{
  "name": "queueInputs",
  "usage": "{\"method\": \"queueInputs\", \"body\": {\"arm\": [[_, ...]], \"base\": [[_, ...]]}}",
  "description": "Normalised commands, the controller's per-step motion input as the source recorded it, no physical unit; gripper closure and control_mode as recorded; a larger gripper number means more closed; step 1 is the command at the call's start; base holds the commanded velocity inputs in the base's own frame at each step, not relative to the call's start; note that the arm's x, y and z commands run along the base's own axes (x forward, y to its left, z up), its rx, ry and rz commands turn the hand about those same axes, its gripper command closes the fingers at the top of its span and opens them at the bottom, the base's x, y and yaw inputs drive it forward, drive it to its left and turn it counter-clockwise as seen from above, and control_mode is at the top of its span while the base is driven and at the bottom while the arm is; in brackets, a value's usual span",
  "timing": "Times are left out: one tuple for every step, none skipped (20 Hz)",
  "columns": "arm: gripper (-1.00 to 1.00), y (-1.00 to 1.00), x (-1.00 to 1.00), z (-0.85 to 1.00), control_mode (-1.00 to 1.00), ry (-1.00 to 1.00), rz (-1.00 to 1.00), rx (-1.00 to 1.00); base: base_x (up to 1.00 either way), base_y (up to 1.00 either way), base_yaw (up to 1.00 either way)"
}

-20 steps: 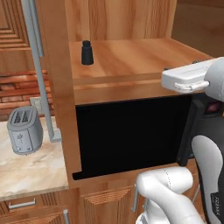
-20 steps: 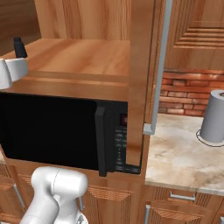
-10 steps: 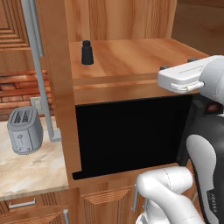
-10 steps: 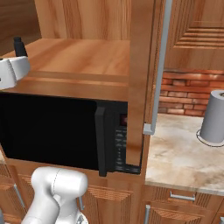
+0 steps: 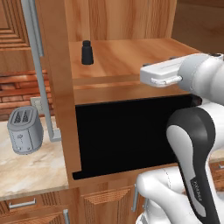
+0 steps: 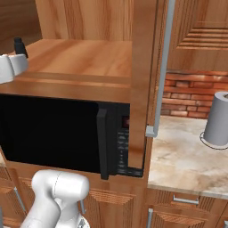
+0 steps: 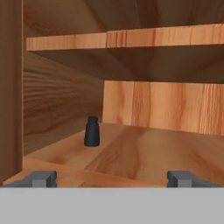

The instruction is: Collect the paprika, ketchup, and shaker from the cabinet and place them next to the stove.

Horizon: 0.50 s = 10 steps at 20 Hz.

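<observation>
Small all-black cylinder shaker point(image 7: 92, 131) stands upright halfway back at the left of the light-brown wooden cabinet point(image 5: 131, 65) plank shelf, alone there. Your tool point(image 7: 111, 178) has edged further left along the shelf's front edge over the last second, so you're lining up on the shaker, though well apart from it. Tool is wide, nothing held. Arm is reaching level, hand pointing into the cabinet above the black recess point(image 5: 131, 131). Grey toaster point(image 5: 25, 130) sits on the counter point(image 5: 30, 175).
</observation>
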Motion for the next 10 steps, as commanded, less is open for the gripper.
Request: {"method": "queueInputs", "body": {"arm": [[-1.0, 0.39, 0.31, 0.0, -1.0, 0.11, 0.04, 0.0], [-1.0, 0.31, 0.3, 0.0, -1.0, 0.1, 0.05, 0.0], [-1.0, 0.28, 0.3, 0.0, -1.0, 0.09, 0.05, 0.0], [-1.0, 0.26, 0.32, 0.0, -1.0, 0.1, 0.05, 0.0], [-1.0, 0.13, 0.32, 0.0, -1.0, 0.12, 0.06, 0.0], [-1.0, 0.04, 0.31, 0.0, -1.0, 0.13, 0.06, 0.0], [-1.0, 0.0, 0.31, 0.0, -1.0, 0.12, 0.06, 0.0], [-1.0, 0.0, 0.34, 0.02, -1.0, 0.12, 0.07, 0.0], [-1.0, 0.0, 0.35, 0.0, -1.0, 0.13, 0.08, 0.0], [-1.0, 0.0, 0.37, 0.07, -1.0, 0.12, 0.08, 0.0]], "base": [[0.0, 0.0, 0.0], [0.0, 0.0, 0.0], [0.0, 0.0, 0.0], [0.0, 0.0, 0.0], [0.0, 0.0, 0.0], [0.0, 0.0, 0.0], [0.0, 0.0, 0.0], [0.0, 0.0, 0.0], [0.0, 0.0, 0.0], [0.0, 0.0, 0.0]]}}
